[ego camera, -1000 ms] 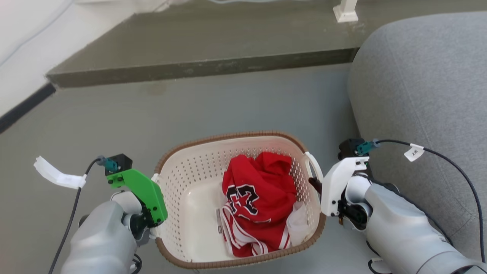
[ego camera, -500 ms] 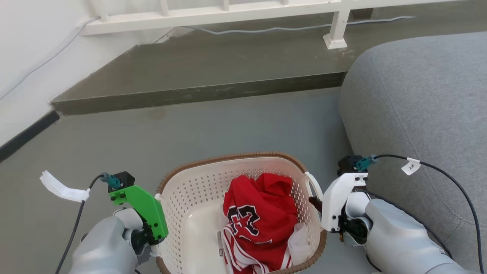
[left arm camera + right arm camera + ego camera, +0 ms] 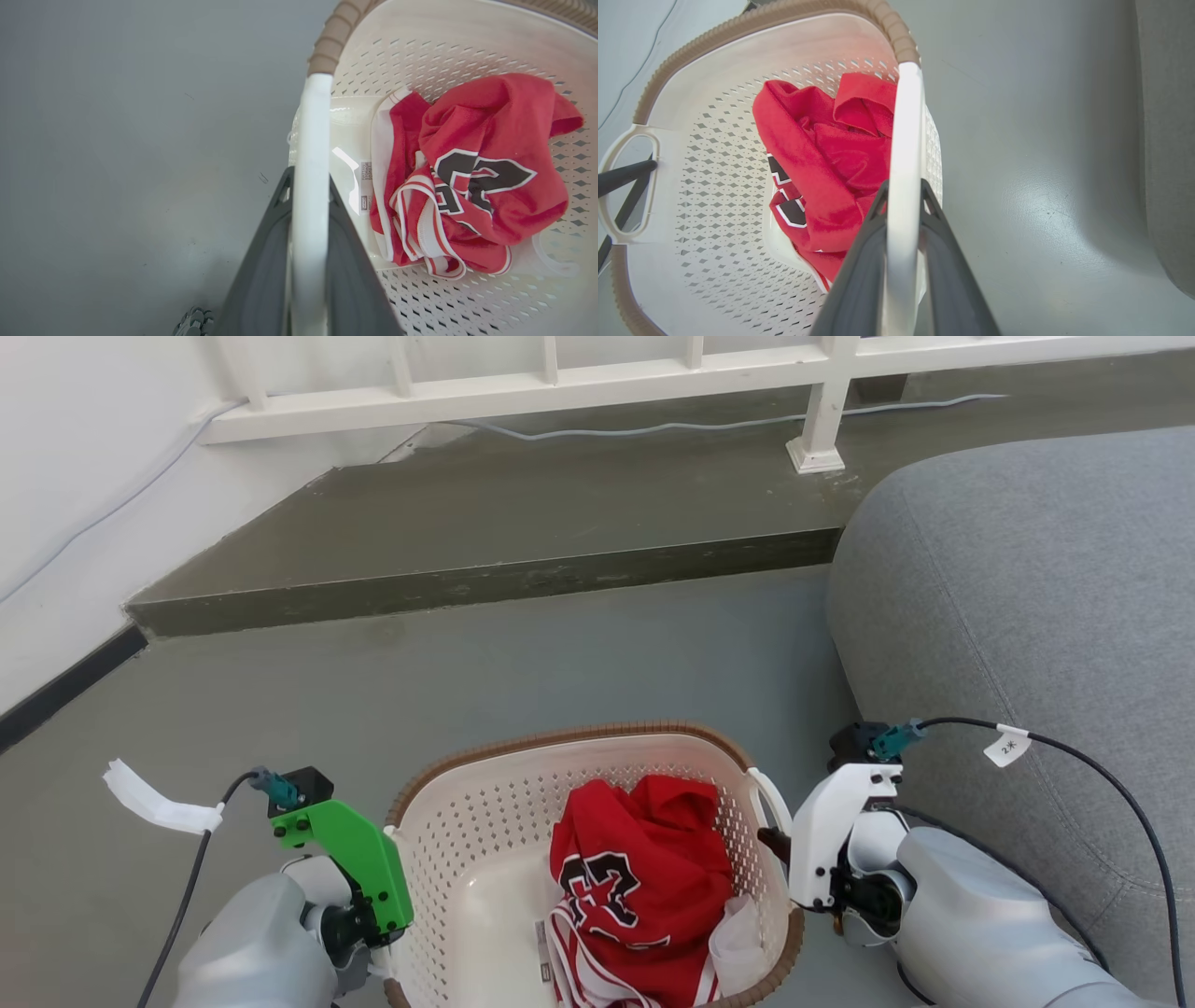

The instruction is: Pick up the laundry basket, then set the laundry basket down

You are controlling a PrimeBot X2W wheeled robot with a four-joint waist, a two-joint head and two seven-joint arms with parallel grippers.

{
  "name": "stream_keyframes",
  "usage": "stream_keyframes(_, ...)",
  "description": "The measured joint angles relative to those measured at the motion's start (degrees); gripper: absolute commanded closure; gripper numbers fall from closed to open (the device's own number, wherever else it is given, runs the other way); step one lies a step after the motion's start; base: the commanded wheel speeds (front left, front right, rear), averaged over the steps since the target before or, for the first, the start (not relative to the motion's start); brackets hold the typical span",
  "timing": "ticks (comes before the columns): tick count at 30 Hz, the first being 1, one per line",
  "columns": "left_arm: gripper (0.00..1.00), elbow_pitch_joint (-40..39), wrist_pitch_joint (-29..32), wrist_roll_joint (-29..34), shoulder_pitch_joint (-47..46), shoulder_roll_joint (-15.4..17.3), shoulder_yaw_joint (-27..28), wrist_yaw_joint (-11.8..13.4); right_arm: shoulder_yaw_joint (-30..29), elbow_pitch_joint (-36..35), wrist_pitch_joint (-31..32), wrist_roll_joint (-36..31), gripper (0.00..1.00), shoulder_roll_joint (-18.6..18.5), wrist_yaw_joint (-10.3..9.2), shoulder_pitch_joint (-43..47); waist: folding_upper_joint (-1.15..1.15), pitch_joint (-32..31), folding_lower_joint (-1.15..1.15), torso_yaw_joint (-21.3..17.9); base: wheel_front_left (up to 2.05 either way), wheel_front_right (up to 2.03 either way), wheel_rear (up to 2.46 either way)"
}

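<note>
Laundry basket (image 3: 560, 739): head view, 6 o'clock, grey floor (image 3: 560, 653) beneath, sofa (image 3: 1027, 597) at 3 o'clock. Contents: red jersey (image 3: 644, 868). Left gripper (image 3: 308, 175): clamped on left handle (image 3: 310, 135). Right gripper (image 3: 903, 184): clamped on right handle (image 3: 906, 130).

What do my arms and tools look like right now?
Both forearms are pale grey. The left tool has two dark grey tapered fingers and a green wrist bracket; the right tool matches, with a white bracket. Each carries a teal plug, black cable and white tag.
</note>
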Motion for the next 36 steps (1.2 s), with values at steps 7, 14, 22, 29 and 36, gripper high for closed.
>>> stream_keyframes(7,1.00,0.15,0.18,-0.22,0.04,0.01,-0.20,0.00,0.56,0.00,0.42,0.86,1.00,-0.01,0.00,0.09,0.00,-0.13,0.00,0.02,0.00,0.00,0.00)
stream_keyframes(14,1.00,0.30,0.18,-0.22,0.04,0.01,-0.30,0.00,0.91,-0.01,0.48,0.94,1.00,-0.01,0.00,0.09,0.00,-0.01,0.00,0.08,0.00,0.00,0.00)
stream_keyframes(22,1.00,0.54,0.18,-0.23,0.04,0.01,-0.32,0.00,1.31,-0.02,0.47,1.55,1.00,-0.01,0.00,0.09,0.00,0.08,0.00,0.05,0.00,0.00,0.00)
stream_keyframes(29,1.00,0.74,0.16,-0.23,0.04,0.01,-0.32,0.00,1.79,-0.02,0.47,1.94,1.00,-0.01,0.00,0.09,0.00,0.11,0.00,0.02,0.00,0.00,0.00)
stream_keyframes(36,1.00,0.90,0.15,-0.26,0.04,0.00,-0.33,0.00,2.23,0.04,0.47,1.94,1.00,-0.01,0.00,-0.12,0.00,0.25,0.00,0.02,0.00,0.00,0.00)
